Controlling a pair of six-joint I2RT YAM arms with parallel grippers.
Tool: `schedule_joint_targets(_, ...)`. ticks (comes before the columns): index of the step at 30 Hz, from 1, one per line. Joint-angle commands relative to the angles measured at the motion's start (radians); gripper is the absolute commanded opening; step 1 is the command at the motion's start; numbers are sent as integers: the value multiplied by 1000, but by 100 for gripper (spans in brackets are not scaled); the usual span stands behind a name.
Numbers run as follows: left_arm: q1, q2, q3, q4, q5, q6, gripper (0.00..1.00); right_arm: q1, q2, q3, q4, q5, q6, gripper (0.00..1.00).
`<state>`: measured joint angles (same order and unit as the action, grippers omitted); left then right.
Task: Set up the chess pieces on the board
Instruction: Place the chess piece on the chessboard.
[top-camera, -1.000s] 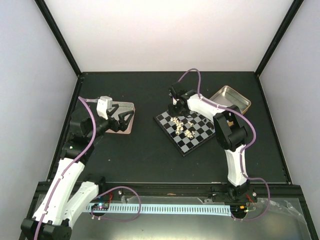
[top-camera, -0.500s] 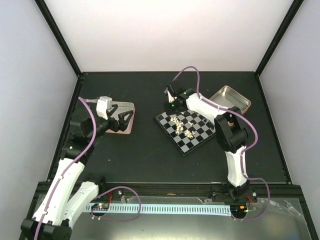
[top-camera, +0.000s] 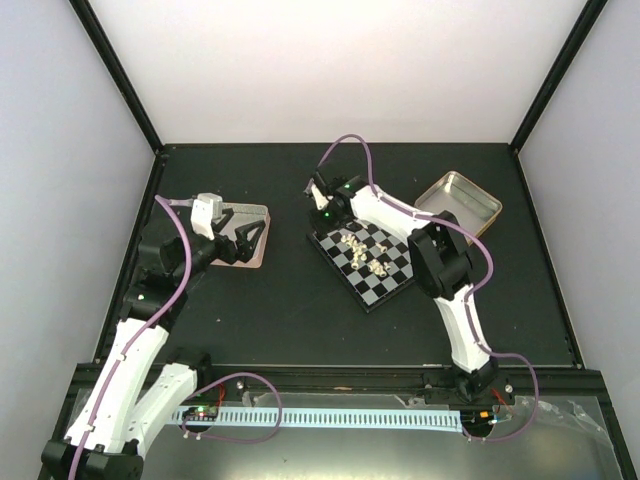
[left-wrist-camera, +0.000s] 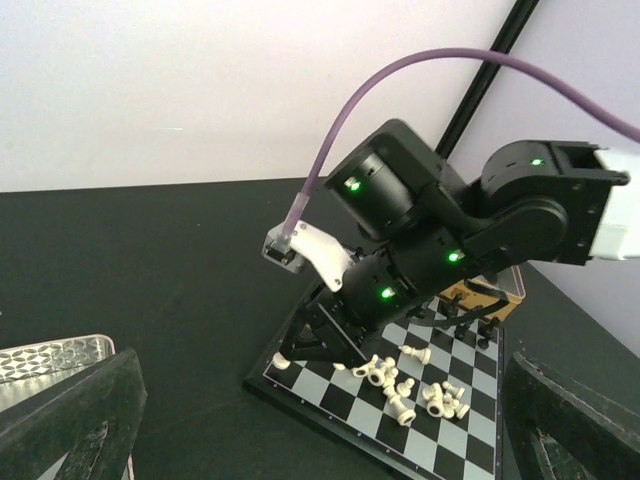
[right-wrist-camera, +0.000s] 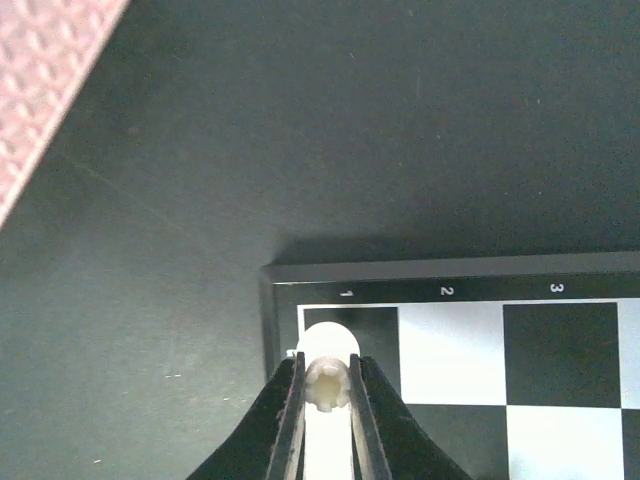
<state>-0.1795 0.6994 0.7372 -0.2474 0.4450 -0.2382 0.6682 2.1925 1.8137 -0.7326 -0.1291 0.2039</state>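
The board (top-camera: 385, 280) lies askew right of the table's middle. A heap of cream-white chess pieces (top-camera: 365, 252) lies tipped over on its squares, also plain in the left wrist view (left-wrist-camera: 405, 388). A few black chess pieces (left-wrist-camera: 465, 325) stand at its far edge. My right gripper (top-camera: 322, 214) hangs over the board's left corner, shut on a white piece with a notched top (right-wrist-camera: 327, 375). That piece's base sits over the corner square marked 1 (right-wrist-camera: 372, 335). My left gripper (top-camera: 250, 238) is open and holds nothing, well left of the board.
A silver tin (top-camera: 458, 200) sits beyond the board at the right. A flat pinkish tin (top-camera: 250, 214) lies under my left gripper, its corner at the left wrist view's lower left (left-wrist-camera: 45, 360). Dark rails bound the table.
My right gripper has slid leftward from the board's far edge to its left corner, with the white piece in its jaws. The left arm has not moved.
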Motion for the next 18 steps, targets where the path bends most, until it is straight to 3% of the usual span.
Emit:
schedule_joint_targets(1, -6, -12, 14, -5, -14, 14, 99, 3, 46, 85, -100, 41, -46, 11)
schedule_joint_targets(18, -6, -9, 13, -6, -20, 9, 99, 3, 131, 211, -239, 17, -123, 12)
